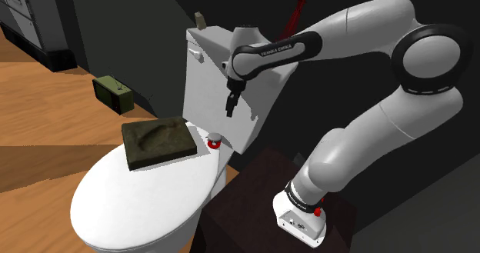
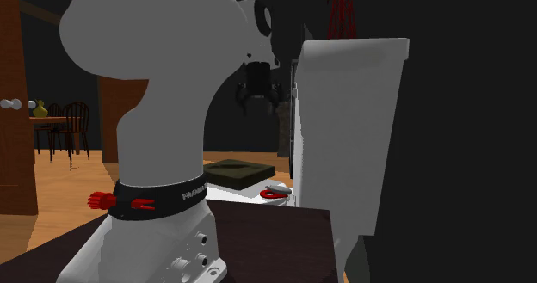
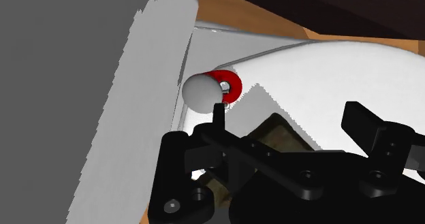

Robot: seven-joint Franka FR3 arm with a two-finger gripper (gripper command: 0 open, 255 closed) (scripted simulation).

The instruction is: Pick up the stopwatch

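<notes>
Hovering over the stopwatch [image 1: 215, 142], the gripper [image 1: 229, 108] has its jaws spread wide, nothing in them. The stopwatch sits on the toilet lid [image 1: 131, 201], close to the tank [image 1: 204, 67], beside the pad [image 1: 158, 140]. I'd drop straight down, staying off the tank, then squeeze.

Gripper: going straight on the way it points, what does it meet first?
The gripper would probably meet the white toilet lid first, right beside the stopwatch, which sits off toward one finger; depth is unclear.
</notes>
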